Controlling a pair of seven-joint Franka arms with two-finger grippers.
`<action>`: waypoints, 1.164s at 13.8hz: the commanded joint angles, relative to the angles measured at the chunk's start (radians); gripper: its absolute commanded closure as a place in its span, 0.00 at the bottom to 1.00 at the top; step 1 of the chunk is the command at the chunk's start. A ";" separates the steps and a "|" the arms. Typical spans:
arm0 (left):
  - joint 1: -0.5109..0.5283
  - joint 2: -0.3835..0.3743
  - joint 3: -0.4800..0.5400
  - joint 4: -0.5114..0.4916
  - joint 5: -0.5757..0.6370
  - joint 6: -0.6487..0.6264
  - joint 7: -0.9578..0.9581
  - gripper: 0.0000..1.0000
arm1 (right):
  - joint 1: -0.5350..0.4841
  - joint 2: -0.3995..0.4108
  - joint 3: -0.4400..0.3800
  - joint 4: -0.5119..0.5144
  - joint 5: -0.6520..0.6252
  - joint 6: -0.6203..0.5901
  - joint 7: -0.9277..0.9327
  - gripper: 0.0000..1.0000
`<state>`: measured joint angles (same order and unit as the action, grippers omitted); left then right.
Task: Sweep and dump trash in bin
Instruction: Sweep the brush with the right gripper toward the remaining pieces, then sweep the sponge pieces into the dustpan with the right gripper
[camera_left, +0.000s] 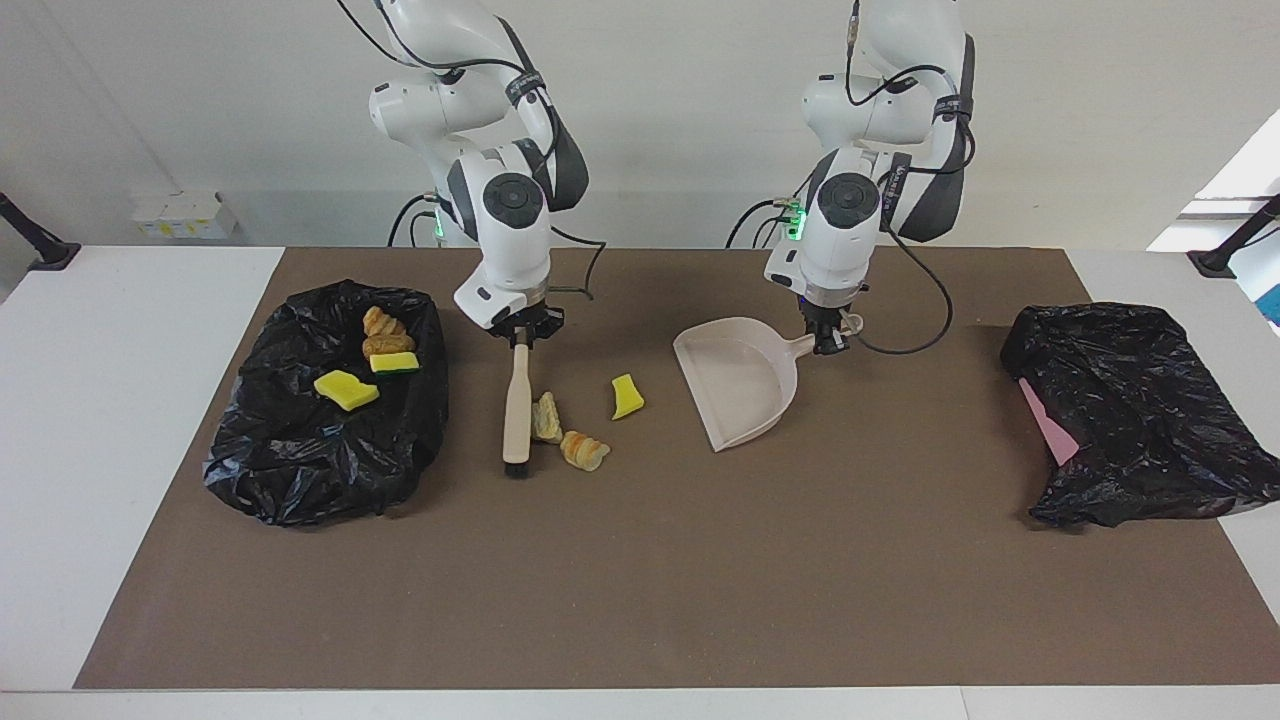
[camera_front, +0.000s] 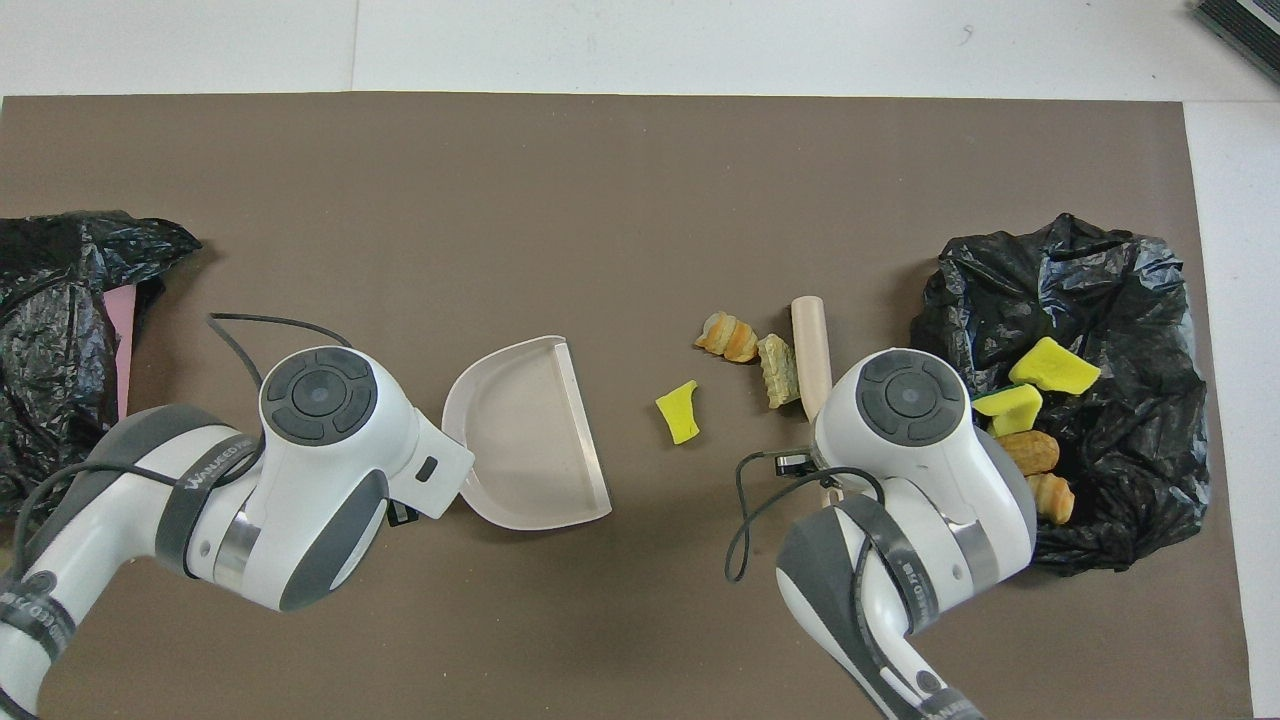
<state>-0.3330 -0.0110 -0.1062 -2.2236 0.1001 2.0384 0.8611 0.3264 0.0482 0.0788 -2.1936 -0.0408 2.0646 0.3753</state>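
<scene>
My right gripper (camera_left: 521, 338) is shut on the top of a beige brush (camera_left: 517, 405) whose dark bristles rest on the brown mat. Against the brush lies a pale scrap of trash (camera_left: 546, 418) (camera_front: 777, 357), with a brown pastry piece (camera_left: 584, 451) (camera_front: 728, 337) touching it. A yellow sponge chunk (camera_left: 627, 397) (camera_front: 679, 411) lies between them and the beige dustpan (camera_left: 740, 385) (camera_front: 525, 435). My left gripper (camera_left: 829, 345) is shut on the dustpan's handle, its mouth facing the scraps. The bin (camera_left: 1135, 415), pink under a black bag, stands at the left arm's end.
At the right arm's end a crumpled black bag (camera_left: 300, 460) carries several more scraps, yellow sponges (camera_left: 346, 389) and pastries (camera_left: 383, 322). The brown mat (camera_left: 640, 580) covers most of the white table. In the overhead view both wrists hide their fingers.
</scene>
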 joint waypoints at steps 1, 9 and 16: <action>-0.008 0.008 0.005 0.016 -0.008 -0.021 -0.037 1.00 | 0.048 0.009 0.009 0.020 0.073 -0.001 -0.067 1.00; -0.008 0.011 0.005 0.009 -0.019 -0.014 -0.070 1.00 | 0.252 -0.042 0.015 0.026 0.228 -0.057 -0.067 1.00; -0.009 0.025 0.003 0.013 -0.017 -0.009 -0.090 1.00 | 0.295 0.027 0.013 0.213 0.236 -0.149 -0.049 1.00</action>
<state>-0.3331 0.0017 -0.1076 -2.2251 0.0896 2.0341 0.7935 0.6295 0.0356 0.0948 -2.0519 0.2079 1.9567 0.3431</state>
